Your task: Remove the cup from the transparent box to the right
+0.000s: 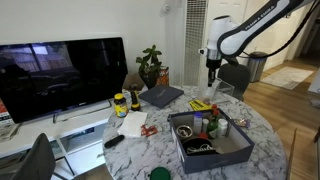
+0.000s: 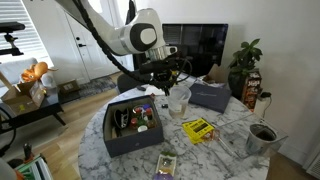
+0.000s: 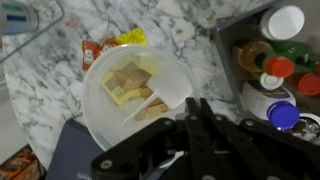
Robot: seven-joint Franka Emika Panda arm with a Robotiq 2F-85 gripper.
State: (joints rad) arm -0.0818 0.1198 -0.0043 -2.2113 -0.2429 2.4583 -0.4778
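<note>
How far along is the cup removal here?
Partway. Approach looks done: the gripper has closed on the clear cup, held up above the table beside the dark tray. Lining up on the rim is done. The cup, round in the wrist view, is lifted out but not yet set to the right.

no legible text, labels or numbers
</note>
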